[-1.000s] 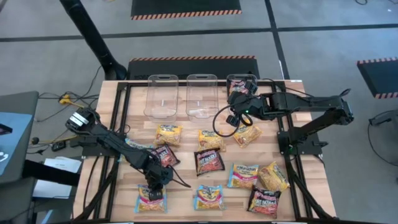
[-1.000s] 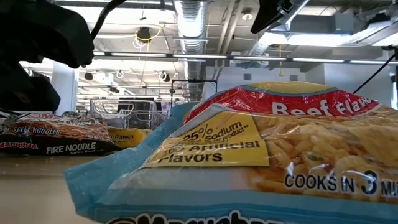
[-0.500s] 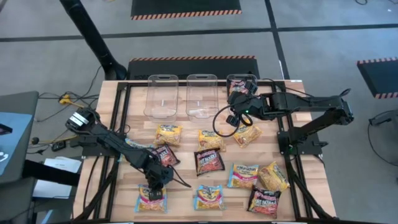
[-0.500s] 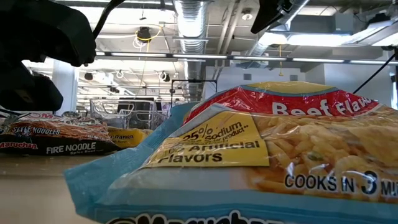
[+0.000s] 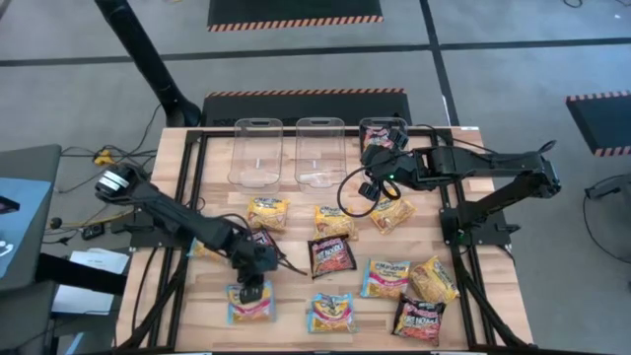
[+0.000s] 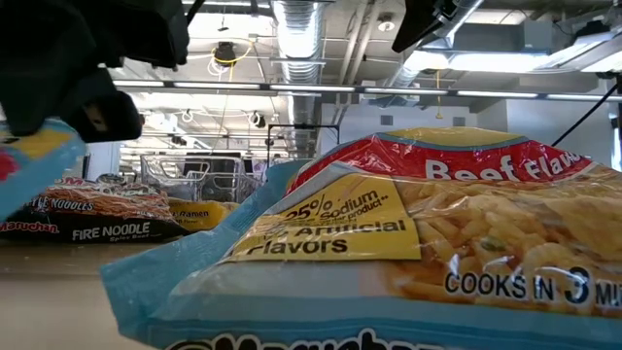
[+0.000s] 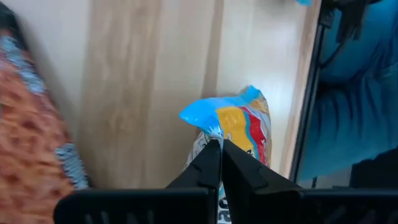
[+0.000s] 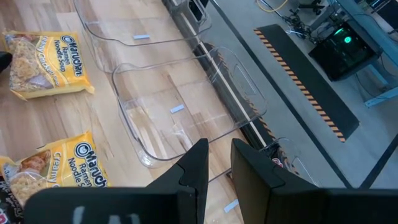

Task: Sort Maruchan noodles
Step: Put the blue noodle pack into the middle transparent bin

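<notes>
Ramen packets lie flat across the wooden table: yellow-orange ones [image 5: 266, 212], black-red ones [image 5: 331, 256] and light blue ones [image 5: 386, 278]. My left gripper [image 5: 251, 287] stands near the table's near-left part, shut on one light blue packet [image 5: 251, 304], whose raised corner [image 6: 29, 165] shows in the low view. My right gripper [image 5: 369, 160] hovers open by the right clear bin [image 5: 385, 130], touching nothing; its fingers [image 8: 198, 163] point over the middle bin [image 8: 180, 112]. A dark packet seems to lie in the right bin. My left gripper pinches the light blue packet by its blue sealed edge [image 7: 208, 121] between the two fingers, coming from above and pointing down. The packet hangs tilted below the fingers. The gripper hides its lower end, so I cannot tell whether that end still rests on the table.
Three clear bins stand in a row at the far edge [image 5: 256, 153] [image 5: 320, 153]. A black-red packet [image 5: 261, 245] lies just beyond my left gripper, another light blue one [image 5: 332, 312] to its right. A large light blue packet [image 6: 408, 243] fills the low view.
My left gripper has risen a little and shifted slightly toward the table's right, staying shut. The light blue packet has come up with it by its pinched edge: its corner now shows raised in the low view, where before it lay flat on the table.
</notes>
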